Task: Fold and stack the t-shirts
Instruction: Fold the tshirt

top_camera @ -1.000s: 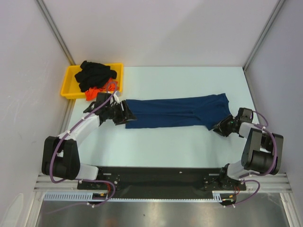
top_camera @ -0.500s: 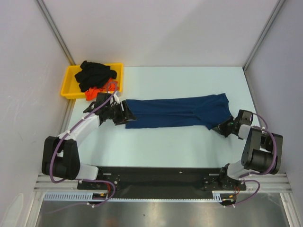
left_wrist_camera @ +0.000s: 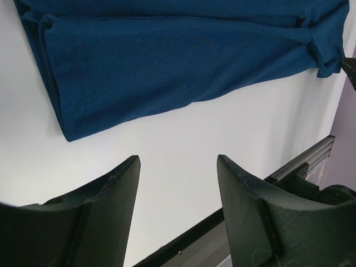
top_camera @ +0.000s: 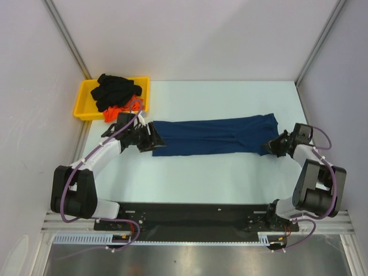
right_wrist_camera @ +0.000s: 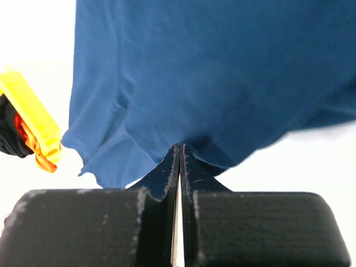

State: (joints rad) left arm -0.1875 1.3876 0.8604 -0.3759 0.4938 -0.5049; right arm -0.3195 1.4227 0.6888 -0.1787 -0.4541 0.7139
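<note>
Right jaws: pinched shut on navy t-shirt hem.
Left jaws: apart, empty.
Done: navy folded lengthwise, apparently.
Remaining: cross-fold; black t-shirt, orange-red t-shirt wait in yellow tray.

Pale table, navy t-shirt, yellow tray

Left arm stretched forward and low, left claw with fingers spread apart. Right arm folded at the elbow, wrist low, right claw fingers pressed together, pinching the navy blue cloth t-shirt edge.
</note>
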